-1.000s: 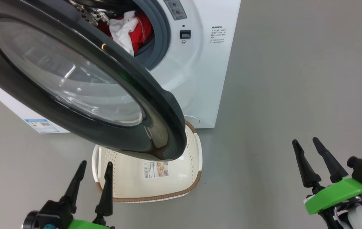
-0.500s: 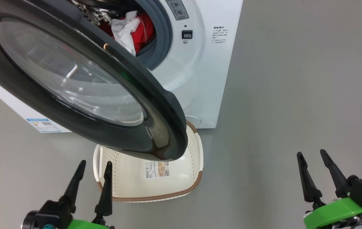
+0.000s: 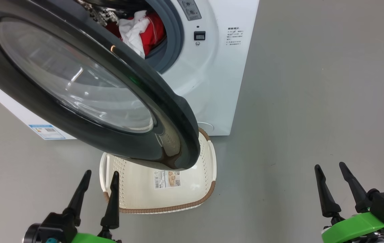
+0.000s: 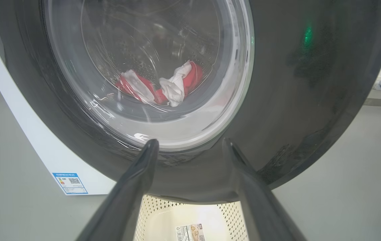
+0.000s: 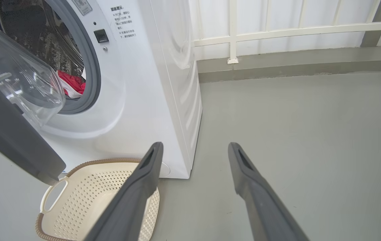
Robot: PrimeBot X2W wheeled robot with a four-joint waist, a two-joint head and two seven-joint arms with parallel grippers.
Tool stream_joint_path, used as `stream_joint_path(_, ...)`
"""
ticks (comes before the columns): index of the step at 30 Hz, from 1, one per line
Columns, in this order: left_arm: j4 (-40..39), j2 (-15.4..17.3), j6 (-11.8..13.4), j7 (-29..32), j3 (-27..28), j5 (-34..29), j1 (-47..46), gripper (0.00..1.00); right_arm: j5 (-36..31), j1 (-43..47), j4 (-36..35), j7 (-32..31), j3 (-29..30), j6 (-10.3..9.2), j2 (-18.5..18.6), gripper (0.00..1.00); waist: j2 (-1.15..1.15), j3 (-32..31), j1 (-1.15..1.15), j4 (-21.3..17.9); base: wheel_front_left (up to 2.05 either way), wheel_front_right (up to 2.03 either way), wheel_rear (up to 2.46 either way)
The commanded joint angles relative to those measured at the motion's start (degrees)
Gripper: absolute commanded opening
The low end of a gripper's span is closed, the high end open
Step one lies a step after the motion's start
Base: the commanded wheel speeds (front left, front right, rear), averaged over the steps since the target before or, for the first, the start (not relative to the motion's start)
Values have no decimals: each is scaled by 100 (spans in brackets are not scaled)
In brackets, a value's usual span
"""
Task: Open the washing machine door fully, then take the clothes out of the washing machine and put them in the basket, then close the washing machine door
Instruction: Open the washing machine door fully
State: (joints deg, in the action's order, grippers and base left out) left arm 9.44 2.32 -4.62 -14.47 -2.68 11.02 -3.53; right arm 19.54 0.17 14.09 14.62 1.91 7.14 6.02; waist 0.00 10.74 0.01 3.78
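Moved since a second ago: the right hand (image 3: pixel 329 165) has sunk lower toward the corner of the head view. The whole picture has drifted a little too, so the camera shifted. The left hand (image 3: pixel 101 172) sits as it did.
Hands: both have fingers spread wide, hold nothing, and are clear of the door.
Door: the washing machine door (image 3: pixel 87 84) is swung out partway and hangs over the far end of the basket (image 3: pixel 138 192).
Load: the clothes (image 3: pixel 144 28), red and white, all lie in the drum of the washing machine (image 3: pixel 212 84).
Basket: it stands on the floor (image 3: pixel 296 101) just in front of the machine, holding only its label (image 3: pixel 166 179).
Done, as I judge: the door is unlatched and partly open.
Left: finish the swing, move the clothes, shut the door.
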Motion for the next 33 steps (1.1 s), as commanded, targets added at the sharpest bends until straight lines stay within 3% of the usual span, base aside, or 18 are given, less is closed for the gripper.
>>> stream_joint_path(1, -165, 55, -16, -52, 176, -60, -91, 100, -63, -21, -127, 38, -96, 35, 56, 100, 0, 0, 0, 6, 0, 0, 0)
stream_joint_path(6, -186, 55, -3, -52, 145, -50, -98, 100, 307, -162, -289, 38, -261, 35, 20, 100, 0, 19, 0, 43, 0, 0, 0)
stream_joint_path(7, -194, 55, 4, -52, 131, -41, -97, 100, 420, -212, -329, 38, -315, 35, 23, 64, 0, 24, 0, 55, 0, 0, 0)
stream_joint_path(9, -206, 55, 28, -52, 99, -6, -92, 100, 654, -324, -393, 38, -469, 35, 50, 5, 0, 29, 0, 85, 0, 0, 0)
stream_joint_path(10, -211, 55, 42, -52, 83, 16, -87, 100, 789, -389, -425, 38, -568, 35, 69, 0, 0, 29, 0, 101, 0, 0, 0)
stream_joint_path(18, -236, 55, 139, -52, -53, 150, -47, 100, 1890, -999, -571, 38, -1119, 35, 186, 0, 0, 3, 0, 284, 0, 0, 0)
stream_joint_path(25, -319, 55, 209, -52, -158, 239, -36, 100, 3465, -1734, -651, 38, -1980, 35, 407, 0, 0, 22, 0, 527, 0, 0, 0)
stream_joint_path(33, -357, 55, 244, -52, -312, 322, -31, 100, 5617, -2557, -716, -86, -3297, 35, 1161, 0, 0, 83, 0, 790, 0, 0, 0)
